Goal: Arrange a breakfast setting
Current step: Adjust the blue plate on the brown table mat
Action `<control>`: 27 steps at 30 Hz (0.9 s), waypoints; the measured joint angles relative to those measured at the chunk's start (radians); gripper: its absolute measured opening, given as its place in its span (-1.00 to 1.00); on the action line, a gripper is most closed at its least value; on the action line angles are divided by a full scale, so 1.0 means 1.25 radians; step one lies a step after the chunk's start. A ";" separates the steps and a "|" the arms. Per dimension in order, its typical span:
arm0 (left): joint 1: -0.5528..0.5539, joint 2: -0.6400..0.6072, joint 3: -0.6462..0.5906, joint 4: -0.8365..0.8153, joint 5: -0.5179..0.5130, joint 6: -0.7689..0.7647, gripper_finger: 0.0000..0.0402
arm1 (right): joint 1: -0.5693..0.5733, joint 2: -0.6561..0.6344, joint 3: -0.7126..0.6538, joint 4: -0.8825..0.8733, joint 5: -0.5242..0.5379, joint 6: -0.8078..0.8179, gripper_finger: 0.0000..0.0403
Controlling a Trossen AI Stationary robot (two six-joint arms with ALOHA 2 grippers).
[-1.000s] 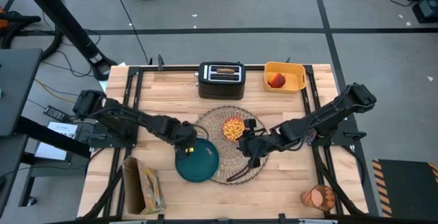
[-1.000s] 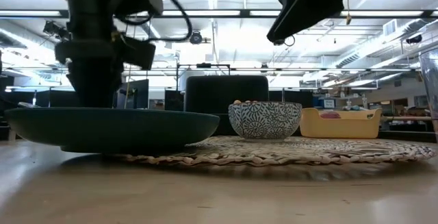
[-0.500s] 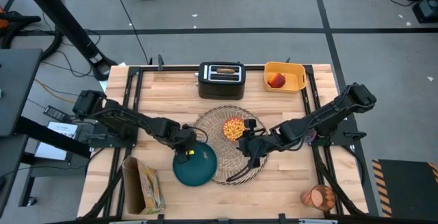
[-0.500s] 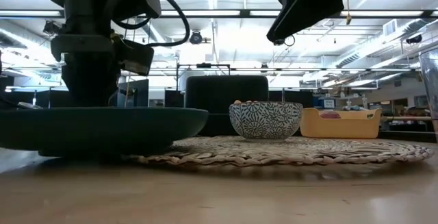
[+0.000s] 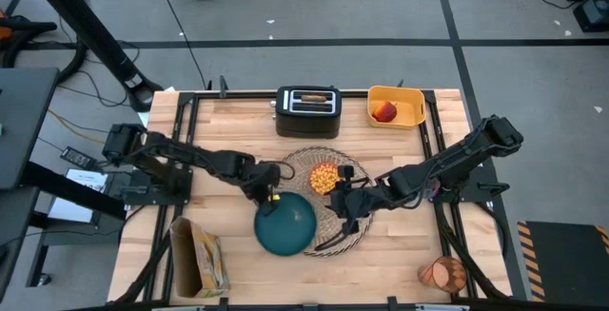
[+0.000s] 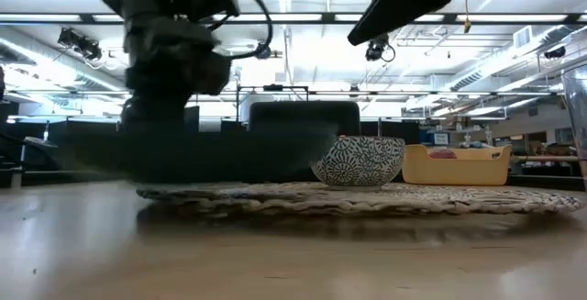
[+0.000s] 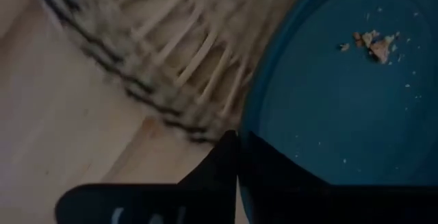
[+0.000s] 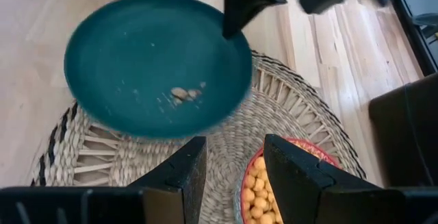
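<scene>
The dark teal plate (image 5: 285,223) with a few crumbs lies partly over the near-left part of the round straw placemat (image 5: 328,206). My left gripper (image 5: 270,194) is shut on the plate's far-left rim. The patterned bowl (image 5: 324,178) of yellow cereal stands on the mat's far side. My right gripper (image 8: 229,169) hovers open over the mat just right of the bowl, nothing between its fingers. The red fruit (image 5: 384,111) lies in the yellow bin (image 5: 411,113). An orange tumbler (image 5: 442,275) sits at the near right corner. My left gripper pinches the plate's rim (image 7: 250,125) between its two fingers at the plate's far-left side. The fingers (image 8: 236,11) slant down from the table's left. The plate stays about level over the mat's edge; the low view blurs it, so whether it is lifted clear cannot be told.
A black toaster (image 5: 307,111) stands at the far edge, left of the bin. A brown paper bag (image 5: 198,259) lies at the near left. Bare wood shows between the mat and the near edge.
My left gripper has moved toward the table's right edge, taking the plate with it. The plate first sat mostly on the bare wood left of the mat and now overlaps the mat farther in. My right gripper has kept still.
</scene>
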 joint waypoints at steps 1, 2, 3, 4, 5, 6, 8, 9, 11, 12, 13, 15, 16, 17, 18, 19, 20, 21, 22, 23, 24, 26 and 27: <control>0.008 0.000 0.008 0.002 0.011 -0.002 -0.93 | -0.002 0.000 0.000 0.001 0.000 -0.001 -0.24; 0.016 0.000 0.012 0.003 0.032 -0.005 -0.93 | -0.004 0.000 0.000 0.002 0.000 0.000 -0.24; 0.025 0.000 0.013 0.002 0.055 -0.013 -0.93 | -0.006 0.000 0.000 0.002 0.000 0.000 -0.24; 0.033 0.000 0.011 -0.005 0.070 -0.023 -0.93 | -0.009 0.000 0.000 0.002 -0.001 -0.001 -0.24; 0.039 0.000 0.008 -0.007 0.078 -0.032 -0.92 | -0.010 0.000 0.000 0.003 0.000 -0.001 -0.24; 0.047 0.000 0.004 -0.007 0.084 -0.042 -0.90 | -0.012 0.000 0.000 0.003 0.000 -0.001 -0.24; 0.059 0.001 0.004 -0.016 0.088 -0.043 -0.88 | -0.014 0.001 0.000 0.003 0.000 -0.001 -0.24; 0.063 0.001 0.004 -0.017 0.084 -0.042 -0.88 | -0.015 0.001 0.000 0.003 -0.001 -0.001 -0.24; 0.067 0.001 0.004 -0.014 0.071 -0.034 -0.89 | -0.015 0.001 0.000 0.004 -0.001 0.000 -0.24; 0.068 0.001 0.004 -0.014 0.068 -0.023 -0.89 | -0.015 0.001 0.000 0.004 -0.001 0.000 -0.24; 0.067 0.001 0.004 -0.014 0.068 -0.020 -0.90 | -0.015 0.001 0.000 0.004 -0.001 0.000 -0.24; 0.067 0.001 0.004 -0.013 0.060 -0.018 -0.90 | -0.015 0.001 0.000 0.004 -0.001 0.004 -0.24; 0.065 0.001 0.004 -0.014 0.060 -0.018 -0.89 | -0.015 0.001 0.000 0.004 -0.001 0.011 -0.24; 0.063 0.001 0.004 -0.013 0.054 -0.018 -0.89 | -0.015 0.001 0.000 0.004 -0.001 0.014 -0.24; 0.060 0.001 0.004 -0.012 0.043 -0.019 -0.88 | -0.015 0.001 0.000 0.004 -0.001 0.014 -0.24; 0.058 0.001 0.004 -0.010 0.036 -0.019 -0.87 | -0.015 0.001 0.000 0.004 -0.001 0.014 -0.24; 0.056 0.001 0.004 -0.007 0.032 -0.019 -0.86 | -0.015 0.001 0.000 0.004 -0.001 0.014 -0.24; 0.055 0.005 0.004 -0.001 0.031 -0.019 -0.86 | -0.015 0.001 0.000 0.004 -0.001 0.016 -0.24; 0.055 0.008 0.004 0.004 0.031 -0.019 -0.86 | -0.015 0.001 0.000 0.004 -0.001 0.019 -0.24; 0.055 0.008 0.004 0.002 0.030 -0.018 -0.86 | -0.015 0.001 0.000 0.004 -0.001 0.021 -0.24; 0.055 0.009 0.004 0.002 0.029 -0.018 -0.86 | -0.015 0.001 0.000 0.005 -0.001 0.021 -0.24; 0.055 0.018 0.004 0.016 0.026 -0.018 -0.85 | -0.015 0.001 0.000 0.005 -0.001 0.021 -0.24; 0.055 0.020 0.003 0.014 0.023 -0.017 -0.85 | -0.015 0.001 0.000 0.006 -0.001 0.021 -0.24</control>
